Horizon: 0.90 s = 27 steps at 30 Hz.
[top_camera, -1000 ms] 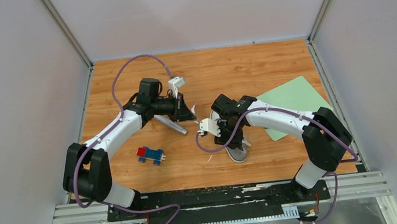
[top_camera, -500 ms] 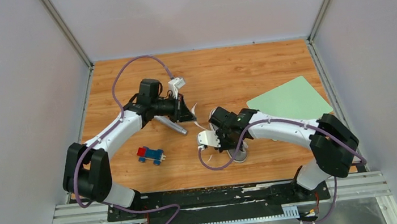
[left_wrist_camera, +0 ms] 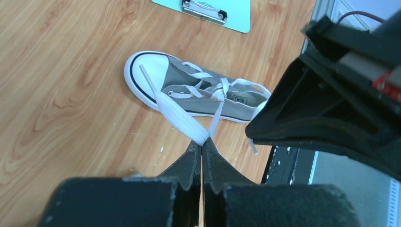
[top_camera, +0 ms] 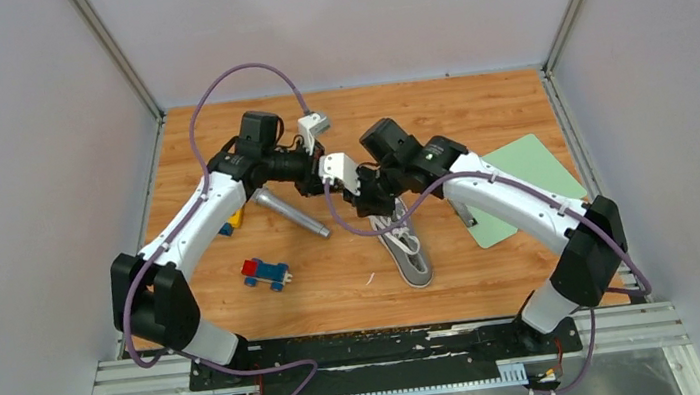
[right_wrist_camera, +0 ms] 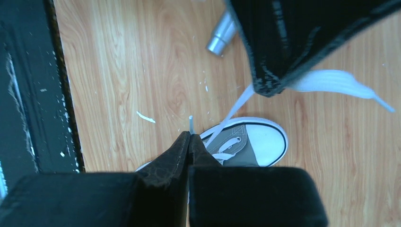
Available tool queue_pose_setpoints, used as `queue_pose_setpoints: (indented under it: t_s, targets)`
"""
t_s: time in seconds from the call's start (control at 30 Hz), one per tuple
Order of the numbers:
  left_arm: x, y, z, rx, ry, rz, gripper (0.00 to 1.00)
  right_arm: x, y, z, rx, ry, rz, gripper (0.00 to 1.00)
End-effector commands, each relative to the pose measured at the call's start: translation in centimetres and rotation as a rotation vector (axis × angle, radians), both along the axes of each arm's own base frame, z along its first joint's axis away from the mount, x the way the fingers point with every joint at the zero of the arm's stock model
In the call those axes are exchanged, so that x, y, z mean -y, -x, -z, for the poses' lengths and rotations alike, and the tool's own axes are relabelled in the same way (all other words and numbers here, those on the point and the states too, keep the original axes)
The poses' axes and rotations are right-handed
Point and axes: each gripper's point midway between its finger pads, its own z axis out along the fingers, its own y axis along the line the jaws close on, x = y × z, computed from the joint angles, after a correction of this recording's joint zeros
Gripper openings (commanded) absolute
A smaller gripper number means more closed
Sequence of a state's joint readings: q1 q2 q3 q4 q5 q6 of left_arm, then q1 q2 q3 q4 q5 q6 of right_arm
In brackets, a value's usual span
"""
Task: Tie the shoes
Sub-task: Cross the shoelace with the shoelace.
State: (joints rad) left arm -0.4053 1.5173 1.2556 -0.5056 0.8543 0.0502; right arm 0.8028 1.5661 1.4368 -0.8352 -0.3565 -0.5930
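The grey sneaker [top_camera: 412,253] with a white toe cap lies on the wooden table, toe pointing away from the arm bases; it also shows in the left wrist view [left_wrist_camera: 198,90] and the right wrist view [right_wrist_camera: 250,142]. My left gripper [left_wrist_camera: 202,143] is shut on a flat white lace [left_wrist_camera: 179,116] that runs up from the shoe. My right gripper [right_wrist_camera: 189,135] is shut on the other lace, whose thin end [right_wrist_camera: 190,124] sticks out past the fingertips. Both grippers hang close together above the table, near the shoe's toe [top_camera: 318,176] [top_camera: 370,200].
A silver cylinder [top_camera: 288,215] lies left of the shoe. A red and blue toy car [top_camera: 264,271] sits nearer the bases, and a yellow and blue toy [top_camera: 231,220] peeks out under the left arm. A green clipboard [top_camera: 525,176] lies to the right.
My right gripper shut on a lace at the shoe, then rose and moved away from the bases to beside the left gripper. The left arm shifted slightly farther back. The shoe is now mostly uncovered.
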Motion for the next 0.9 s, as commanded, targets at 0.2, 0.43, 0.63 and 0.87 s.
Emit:
queue_pose_setpoints:
  t_s: [0.2,0.43,0.63,0.87]
  targets:
    - [1.4,-0.5,-3.4,0.076,0.101,0.071,0.0,3.9,-6.6,-10.7,-0.114,-0.424,0.244,0.0]
    - [4.7,0.0,-4.9,0.076,0.219,0.158,0.0,4.0,-6.5,-13.3,-0.126,-0.553,0.189,0.0]
    - [6.2,0.4,-2.8,0.011,0.248,0.185,0.0,3.6,-5.5,-12.3,-0.187,-0.586,0.154,0.0]
    - [7.6,1.5,-0.8,-0.081,0.29,0.232,0.0,3.4,-4.0,-11.8,-0.243,-0.625,0.111,0.0]
